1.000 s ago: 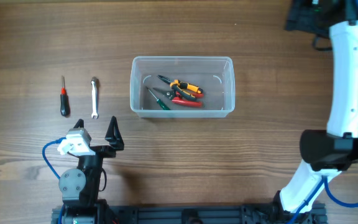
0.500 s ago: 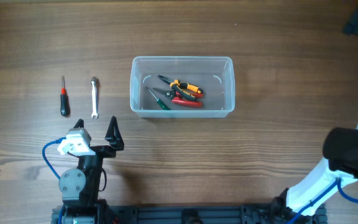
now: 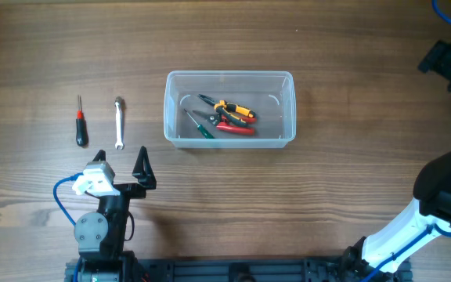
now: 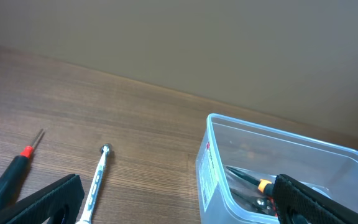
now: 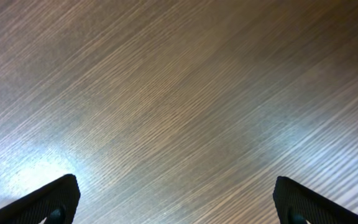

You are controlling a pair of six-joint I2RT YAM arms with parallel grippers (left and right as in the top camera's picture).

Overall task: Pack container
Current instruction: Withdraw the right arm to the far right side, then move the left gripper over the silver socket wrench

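The clear plastic container (image 3: 229,139) stands in the middle of the wooden table (image 3: 327,204), with its long side running left to right. Three tools lie on its bottom. A pair of pliers with orange and black handles (image 3: 232,109) is near the centre. A red-handled tool (image 3: 236,129) lies just beside it on the near side, and they seem to touch. A green-handled screwdriver (image 3: 201,128) lies at an angle to their left.

On the bare table left of the container lies a small silver wrench (image 3: 119,123). Further left, a small screwdriver (image 3: 80,124) with a black handle and a red collar lies parallel to it. The two are apart from each other and from the container.

The left gripper (image 4: 176,186) is well in from the near edge of the table, a little nearer than the wrench. In its wrist view the two fingers stand wide apart and hold nothing.

The right gripper (image 5: 176,193) is far to the right, close to the far right corner, well apart from the container. Its fingers are also spread wide with nothing between them, and its camera shows only wood grain.
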